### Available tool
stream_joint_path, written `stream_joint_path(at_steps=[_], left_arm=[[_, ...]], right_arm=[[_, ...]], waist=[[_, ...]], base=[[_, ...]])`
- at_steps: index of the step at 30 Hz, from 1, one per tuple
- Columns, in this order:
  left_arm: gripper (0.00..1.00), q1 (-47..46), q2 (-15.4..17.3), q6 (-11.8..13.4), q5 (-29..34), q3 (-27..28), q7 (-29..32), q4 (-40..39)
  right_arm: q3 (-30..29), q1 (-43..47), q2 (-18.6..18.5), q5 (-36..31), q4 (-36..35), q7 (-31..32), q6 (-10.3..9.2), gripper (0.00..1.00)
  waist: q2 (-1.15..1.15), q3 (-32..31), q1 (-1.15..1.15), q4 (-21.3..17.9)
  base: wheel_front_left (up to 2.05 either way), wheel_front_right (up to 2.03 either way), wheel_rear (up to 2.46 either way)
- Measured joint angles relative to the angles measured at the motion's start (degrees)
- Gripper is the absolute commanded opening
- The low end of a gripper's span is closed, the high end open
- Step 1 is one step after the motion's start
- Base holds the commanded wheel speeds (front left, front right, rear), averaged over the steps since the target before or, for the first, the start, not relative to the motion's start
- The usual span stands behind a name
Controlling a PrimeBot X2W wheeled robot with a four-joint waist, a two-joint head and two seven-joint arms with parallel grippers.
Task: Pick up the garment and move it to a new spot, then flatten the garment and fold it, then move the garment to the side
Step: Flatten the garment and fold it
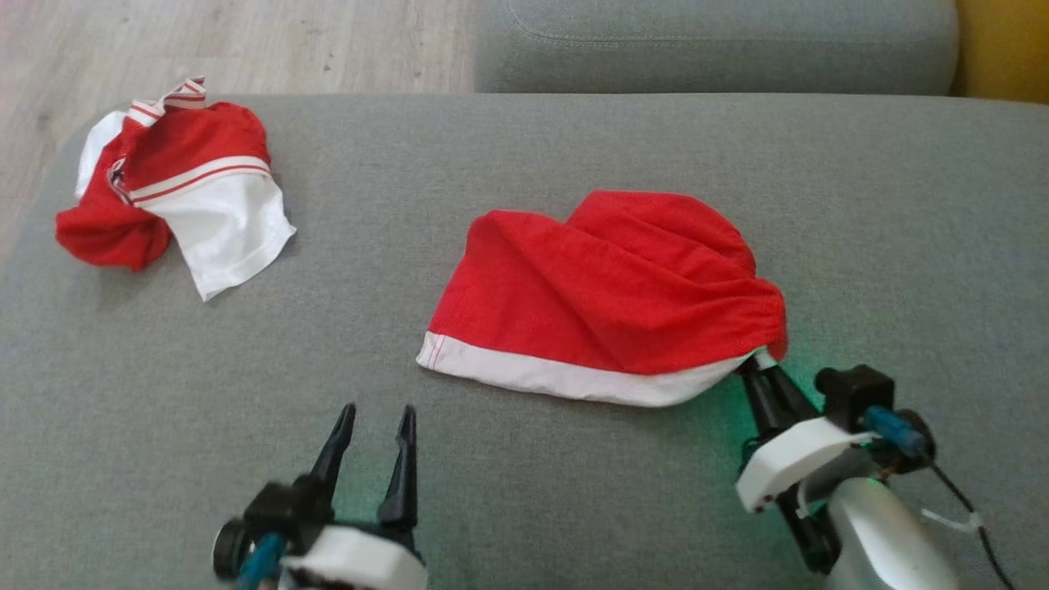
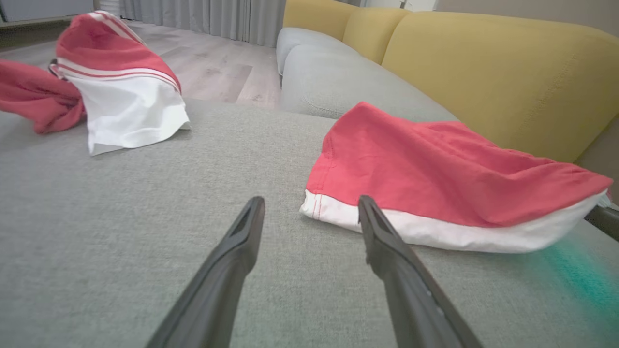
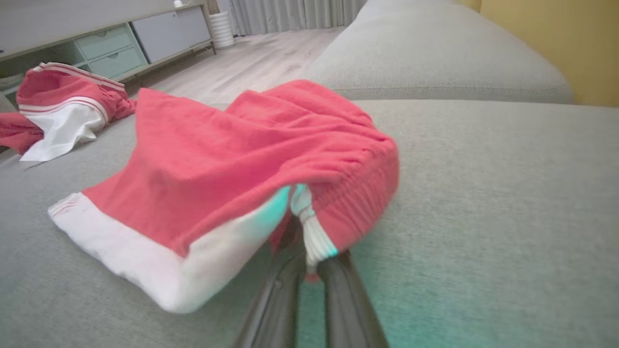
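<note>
Grey woven cushion [image 1: 246, 393]; right fingers [image 3: 348, 304] pinch corner of rumpled red garment [image 1: 606, 287]; left fingers [image 2: 222, 275] spread.

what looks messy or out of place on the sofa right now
The striped red and white garment lies crumpled at the far left edge of the grey cushion. The red garment in the middle is wrinkled, its right corner pinched in the shut right hand. Nothing looks torn or spilled.

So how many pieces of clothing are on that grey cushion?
2. A red garment with a white hem lies mid-cushion, its corner pinched by the right gripper; a crumpled red-and-white one sits at the far left.
</note>
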Motion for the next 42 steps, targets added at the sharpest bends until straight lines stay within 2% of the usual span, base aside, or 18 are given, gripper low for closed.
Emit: stream_joint_path(at_steps=[4, 10, 18, 24, 25, 26, 27, 28, 29, 31, 34, 35, 36, 42], left_arm=[[1.00, -4.1, -0.6, -1.3, -0.3, -1.0, 1.6, 2.7], [1.00, -11.6, -2.3, -3.4, -1.7, -1.8, 5.1, 11.6], [1.00, -19.4, -2.9, -4.0, -2.1, -1.9, 6.6, 22.1], [0.98, -22.8, -3.1, -5.0, -2.1, -2.3, 6.2, 25.6], [0.88, -23.1, -3.1, -5.0, -2.1, -2.4, 5.9, 25.8], [0.51, -23.3, -3.2, -5.3, -2.1, -2.5, 5.7, 26.1], [0.40, -23.3, -3.2, -5.5, -2.1, -2.7, 5.4, 26.4], [0.23, -23.3, -3.2, -5.5, -2.1, -2.9, 5.1, 26.8], [0.15, -23.3, -3.2, -5.8, -2.1, -3.1, 5.1, 27.0], [0.17, -23.2, -3.2, -6.0, -2.1, -3.3, 5.1, 27.2], [0.32, -23.1, -3.2, -6.5, -2.1, -3.8, 6.2, 27.4], [0.22, -23.1, -3.2, -6.5, -2.1, -4.1, 6.6, 27.4], [0.00, -23.1, -3.2, -6.5, -2.1, -4.3, 6.7, 27.4], [0.00, -22.4, -3.1, -6.4, -2.5, -4.6, 5.9, 26.9]], right_arm=[[-0.6, 0.2, -1.1, -1.1, -1.0, 0.1, 0.00, 0.00], [-0.6, -0.1, -1.4, -2.0, -3.0, 1.4, 0.00, 0.00], [0.0, -2.8, -1.5, -2.8, -4.8, 2.3, 0.00, 0.00], [0.2, -3.4, -1.5, -2.9, -5.2, 2.3, 0.00, 0.00], [0.2, -3.4, -1.5, -2.9, -5.2, 2.3, 0.00, 0.00], [0.2, -3.4, -1.5, -2.9, -5.2, 2.3, 0.00, 0.00], [0.1, -3.4, -1.5, -2.9, -5.2, 2.3, 0.00, 0.00], [0.1, -3.4, -1.5, -2.9, -5.2, 2.3, 0.00, 0.00], [0.0, -3.4, -1.5, -2.9, -5.2, 2.3, 0.00, 0.00], [-0.1, -3.4, -1.5, -2.9, -5.2, 2.3, 0.00, 0.00], [-0.4, -3.4, -1.5, -2.9, -5.2, 2.3, 0.00, 0.00], [-0.4, -3.4, -1.5, -2.9, -5.2, 2.3, 0.00, 0.00], [-0.5, -3.4, -1.5, -2.9, -5.1, 2.3, 0.00, 0.00], [-0.7, -3.4, -1.5, -3.3, -5.2, 2.2, 0.00, 0.00]], waist=[[0.00, 0.8, 0.00, -0.5], [0.00, 3.1, 0.00, -1.8], [0.00, 6.9, 0.01, -4.0], [0.00, 8.5, 0.01, -5.2], [0.00, 8.6, 0.01, -5.2], [0.00, 8.6, 0.01, -5.3], [0.00, 8.6, 0.01, -5.3], [0.00, 8.5, 0.01, -5.3], [0.00, 8.4, 0.00, -5.3], [0.00, 8.2, 0.01, -5.3], [0.00, 7.8, 0.00, -5.1], [0.00, 7.7, 0.00, -5.0], [0.00, 7.6, 0.00, -4.9], [0.00, 6.3, 0.00, -4.5]], base=[[0.00, 0.00, 0.00], [0.00, 0.00, 0.00], [0.00, 0.00, 0.00], [0.00, 0.00, 0.00], [0.00, 0.00, 0.00], [0.00, 0.00, 0.00], [0.00, 0.00, 0.00], [0.00, 0.00, 0.00], [0.00, 0.00, 0.00], [0.00, 0.00, 0.00], [0.00, 0.00, 0.00], [0.00, 0.00, 0.00], [0.00, 0.00, 0.00], [0.00, 0.00, 0.00]])
